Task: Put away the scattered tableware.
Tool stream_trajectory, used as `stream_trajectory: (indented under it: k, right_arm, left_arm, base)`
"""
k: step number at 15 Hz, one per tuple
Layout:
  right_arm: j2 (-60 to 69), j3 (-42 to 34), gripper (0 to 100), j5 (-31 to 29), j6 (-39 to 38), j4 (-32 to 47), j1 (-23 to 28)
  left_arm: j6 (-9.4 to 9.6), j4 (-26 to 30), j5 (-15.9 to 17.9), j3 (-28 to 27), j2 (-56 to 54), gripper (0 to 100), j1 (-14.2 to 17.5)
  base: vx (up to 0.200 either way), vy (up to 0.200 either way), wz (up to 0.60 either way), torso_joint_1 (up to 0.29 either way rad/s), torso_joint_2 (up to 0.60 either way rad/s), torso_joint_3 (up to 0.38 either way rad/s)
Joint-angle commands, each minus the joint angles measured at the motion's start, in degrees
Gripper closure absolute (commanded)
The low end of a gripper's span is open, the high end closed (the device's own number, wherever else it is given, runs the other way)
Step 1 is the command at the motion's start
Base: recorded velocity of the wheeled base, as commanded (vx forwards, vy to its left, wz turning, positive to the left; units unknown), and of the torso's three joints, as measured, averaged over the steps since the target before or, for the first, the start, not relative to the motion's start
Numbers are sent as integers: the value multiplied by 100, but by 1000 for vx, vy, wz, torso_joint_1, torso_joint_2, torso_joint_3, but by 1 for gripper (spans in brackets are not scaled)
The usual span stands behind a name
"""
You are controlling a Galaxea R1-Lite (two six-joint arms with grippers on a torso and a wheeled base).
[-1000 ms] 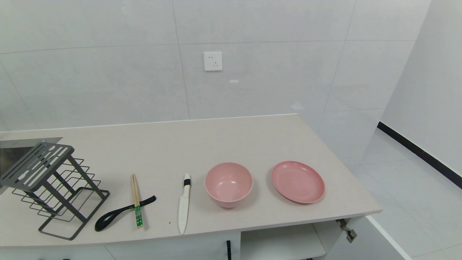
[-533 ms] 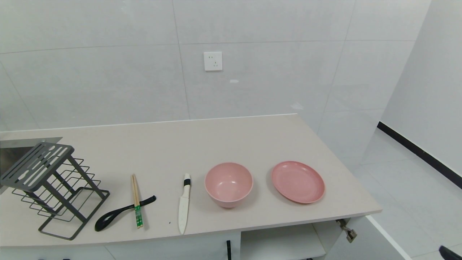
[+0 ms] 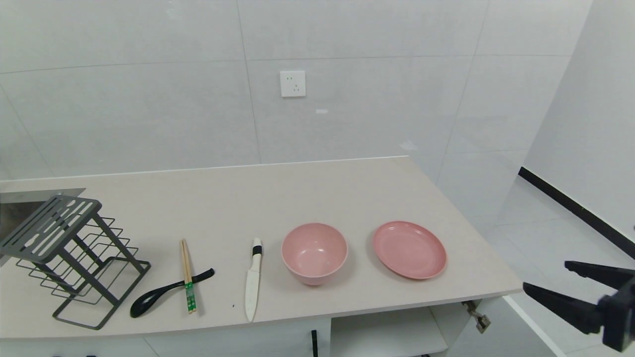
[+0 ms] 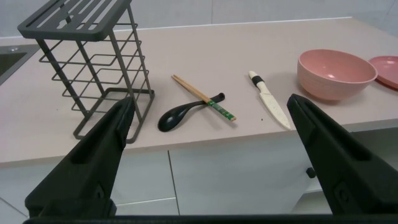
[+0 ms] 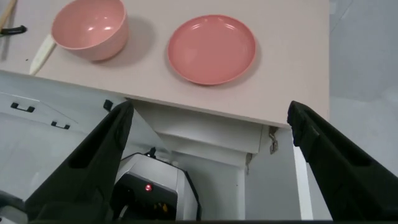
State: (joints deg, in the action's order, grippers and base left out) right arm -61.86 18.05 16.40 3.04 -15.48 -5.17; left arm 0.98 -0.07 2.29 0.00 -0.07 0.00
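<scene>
- My right claw (image 3: pixel 545 275) hangs past the right end of the counter (image 3: pixel 297 198). It is spread wide and holds nothing.
- My left claw (image 4: pixel 210 109) is also spread wide and empty. It sits short of the counter's front edge and faces the left half of the row.
- The tableware lies in one row near the front edge. From my left: a dark wire rack (image 3: pixel 69 253), a black spoon (image 3: pixel 163 292), chopsticks (image 3: pixel 187 275), a white knife (image 3: pixel 253 278), a pink bowl (image 3: pixel 314 253) and a pink plate (image 3: pixel 410 249).
- The plate is the piece nearest the right claw. It lies flat, to that claw's left and farther from me, near the bowl but not touching it.
- I judge the right arm the better reach for the plate and bowl, and the left arm for the spoon, chopsticks and knife, which lie between the rack and the bowl.
- The knife's long axis runs front to back, with the black-banded handle away from me and the blade tip toward the front edge.
- The chopsticks run the same way and lie across the spoon's handle, touching it. The spoon lies slantwise, scoop end toward the rack.
- The head view gives me the whole row in order from above. The low left wrist view adds the bowl's deep wall and the rack's height and slotted top. The right wrist view looks down at a slant on the plate and its margin from the counter's edge.
</scene>
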Motion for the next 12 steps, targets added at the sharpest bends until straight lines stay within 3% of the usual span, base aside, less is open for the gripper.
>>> stream_trajectory:
  k: [1, 12]
  right_arm:
    - [-1364, 278, 0, 4, 22, -447, -10]
    - [-4106, 612, 0, -40, 39, -2275, -265]
  left_arm:
    - [-1, -1, -1, 0, 7, 0, 0]
    - [-10, -1, 8, 0, 7, 0, 0]
  base:
    - [0, 0, 0, 0, 0, 0]
    - [0, 0, 0, 0, 0, 0]
